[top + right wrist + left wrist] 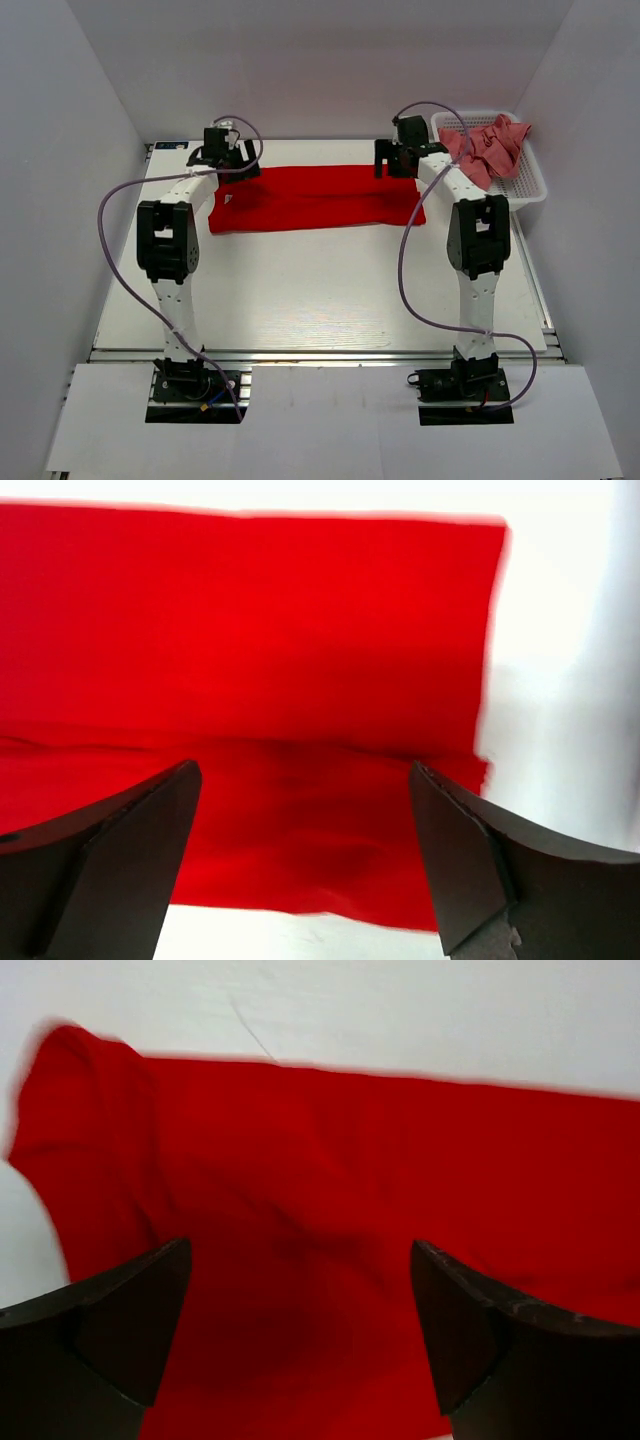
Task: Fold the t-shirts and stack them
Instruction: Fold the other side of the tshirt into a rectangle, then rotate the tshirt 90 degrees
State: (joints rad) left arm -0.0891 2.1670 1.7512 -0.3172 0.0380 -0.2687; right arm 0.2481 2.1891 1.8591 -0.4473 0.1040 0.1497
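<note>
Our left gripper [232, 163] and right gripper [390, 160] are wide open over the ends of the red t-shirt [315, 197]. It lies flat on the table [300, 290], long axis left to right. We see a basket [530, 186] of pink t-shirts [485, 146] just right of it.

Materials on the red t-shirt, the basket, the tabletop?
Red t-shirt: soft matte cloth, probably a cotton knit; it lies limp and creased.
Basket: white plastic by the look, with moulded mesh walls.
Tabletop: smooth white hard panel; paint or laminate unclear.
</note>
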